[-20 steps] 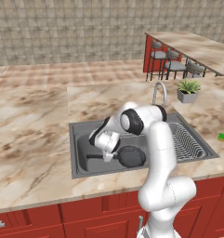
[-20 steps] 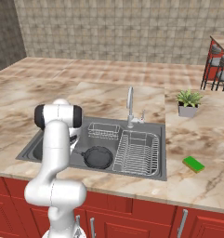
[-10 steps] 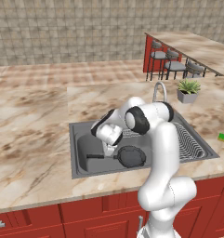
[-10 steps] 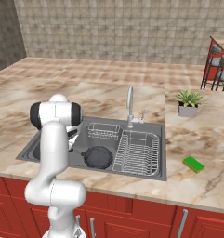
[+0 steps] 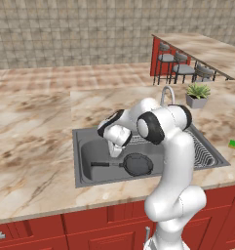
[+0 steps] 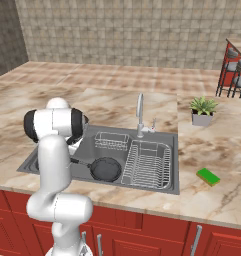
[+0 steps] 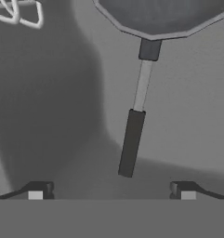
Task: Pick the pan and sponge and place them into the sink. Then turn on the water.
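Frying pan (image 5: 137, 164) flat in the sink (image 5: 85, 178), rigid and handle-heavy; small sponge (image 6: 208, 176) on the counter (image 6: 227, 190), soft, side-graspable; end effector (image 7: 111, 190) released and empty

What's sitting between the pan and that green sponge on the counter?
In the right base view, the wire dish rack lies between the pan and the sponge, then the sink edge and bare counter.
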